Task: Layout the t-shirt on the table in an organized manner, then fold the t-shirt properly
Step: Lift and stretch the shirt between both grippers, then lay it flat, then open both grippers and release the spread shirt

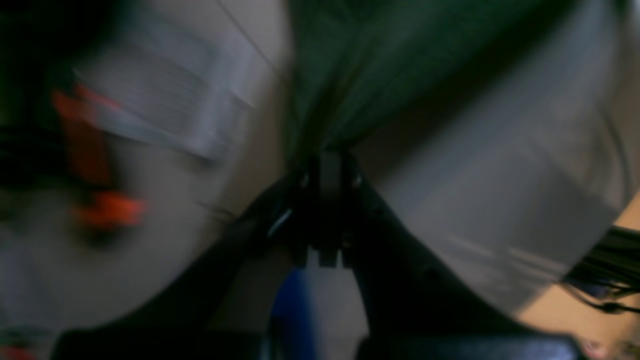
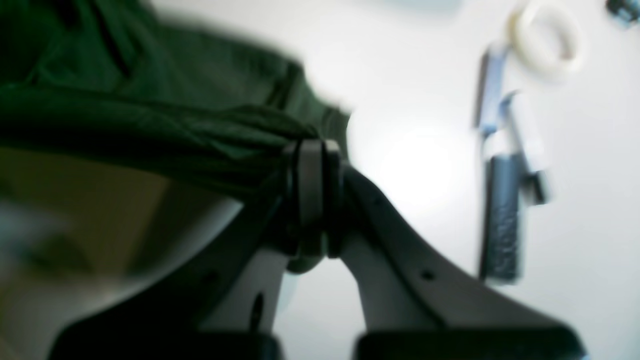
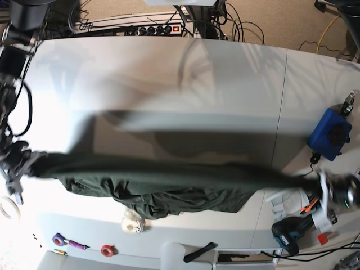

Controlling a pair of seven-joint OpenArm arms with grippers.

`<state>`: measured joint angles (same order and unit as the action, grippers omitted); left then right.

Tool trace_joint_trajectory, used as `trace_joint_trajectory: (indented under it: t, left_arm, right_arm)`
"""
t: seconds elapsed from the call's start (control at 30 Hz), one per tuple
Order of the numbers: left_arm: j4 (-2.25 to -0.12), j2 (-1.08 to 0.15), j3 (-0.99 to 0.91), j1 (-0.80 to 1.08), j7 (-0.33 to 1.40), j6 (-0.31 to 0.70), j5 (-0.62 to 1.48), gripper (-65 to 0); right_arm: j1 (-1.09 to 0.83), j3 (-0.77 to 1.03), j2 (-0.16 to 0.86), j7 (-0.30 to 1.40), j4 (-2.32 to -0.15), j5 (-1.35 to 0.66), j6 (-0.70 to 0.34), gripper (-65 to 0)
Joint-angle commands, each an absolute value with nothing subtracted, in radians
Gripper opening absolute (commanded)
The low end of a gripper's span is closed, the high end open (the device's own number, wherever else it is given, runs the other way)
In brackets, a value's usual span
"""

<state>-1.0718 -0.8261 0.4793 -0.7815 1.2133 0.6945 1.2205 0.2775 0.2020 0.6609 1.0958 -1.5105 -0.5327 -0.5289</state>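
The dark green t-shirt is stretched in a long band between both grippers above the white table, with its lower part hanging in folds. My right gripper at the base view's left is shut on one end; its wrist view shows the jaws pinching bunched green fabric. My left gripper at the right is shut on the other end; its blurred wrist view shows the closed tips with fabric fanning upward.
A blue box sits at the table's right edge, with a drill below it. A white tape roll, a red roll and a purple roll lie near the front. Cables run behind the table.
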Motion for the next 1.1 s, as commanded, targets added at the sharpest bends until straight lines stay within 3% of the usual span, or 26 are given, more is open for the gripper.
trace_joint_trajectory:
  t: [0.0, 0.23, 0.47, 0.87, 0.9, 0.93, 1.0, 1.03, 1.07]
  left_arm:
    - [-1.080, -0.845, 0.468, -0.778, 1.204, 0.698, 1.235, -65.0]
    - [-1.080, -0.759, 0.437, -0.571, 1.201, 0.698, 1.220, -65.0]
    - [-1.081, -0.642, 0.233, -0.468, 1.163, 0.698, 1.171, -65.0]
    - [-1.081, -0.641, 0.052, -0.396, 1.178, 0.698, 1.176, -65.0]
    - [-1.081, -0.641, 0.052, -0.396, 1.179, 0.698, 1.191, -61.4]
    - [-1.081, -0.642, 0.052, -0.397, 1.178, 0.698, 1.198, -51.0]
    - [-1.082, -0.646, 0.052, -0.397, 1.177, 0.698, 1.205, -34.8]
    - [-1.082, -0.648, 0.051, -0.397, 1.178, 0.698, 1.205, -32.5]
    - [-1.082, -0.652, 0.050, -0.397, 1.177, 0.698, 1.206, -32.5]
  right_arm:
    - [0.273, 0.212, 0.687, 1.070, -1.526, -0.539, -0.526, -65.0]
    - [0.091, 0.212, 0.687, 1.053, -1.525, -0.538, -0.526, -65.0]
    - [0.004, 0.211, 0.688, 1.054, -1.523, -0.431, -0.518, -65.0]
    - [0.000, 0.211, 0.696, 1.021, -1.523, -0.342, -0.497, -65.0]
    - [0.000, 0.211, 0.695, 1.021, -1.523, -0.342, -0.497, -65.0]
    - [0.000, 0.211, 0.695, 1.021, -1.523, -0.342, -0.497, -61.8]
    - [0.000, 0.211, 0.696, 1.021, -1.523, -0.338, -0.497, -43.7]
    - [0.000, 0.211, 0.696, 1.018, -1.523, -0.332, -0.497, -38.0]
    - [0.001, 0.211, 0.696, 1.014, -1.523, -0.316, -0.497, -36.6]
